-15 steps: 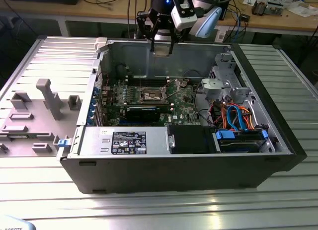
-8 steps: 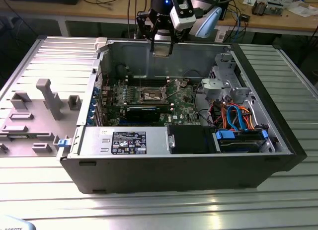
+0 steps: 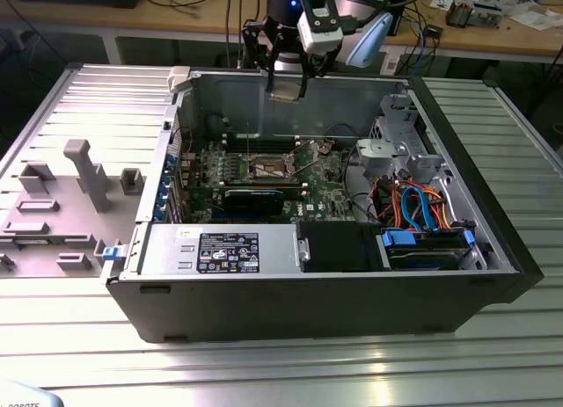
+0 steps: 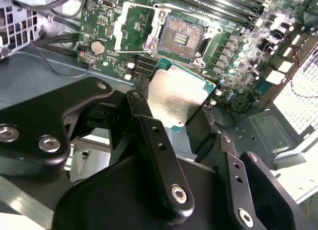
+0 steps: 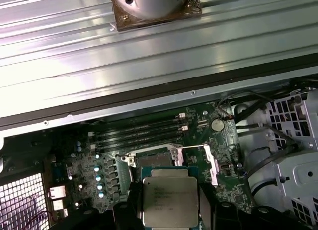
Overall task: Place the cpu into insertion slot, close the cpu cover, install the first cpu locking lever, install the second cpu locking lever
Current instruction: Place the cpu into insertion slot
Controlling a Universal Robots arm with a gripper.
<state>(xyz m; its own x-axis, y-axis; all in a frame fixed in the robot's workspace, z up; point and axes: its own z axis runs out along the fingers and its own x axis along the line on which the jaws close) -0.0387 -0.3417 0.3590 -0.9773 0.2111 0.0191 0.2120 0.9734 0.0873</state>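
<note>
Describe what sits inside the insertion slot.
The insertion slot holds nothing but its dark pin field. In the first wrist view the cpu covers part of it.

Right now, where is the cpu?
In the second wrist view the cpu is clamped in the gripper, in the air above the empty insertion slot, not seated.

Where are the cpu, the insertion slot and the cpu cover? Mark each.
the cpu (image 4: 179,98), second wrist view, metal top's middle.
the insertion slot (image 4: 181,37), second wrist view, pin field.
the cpu cover (image 4: 118,34), second wrist view, frame's side bar.
</note>
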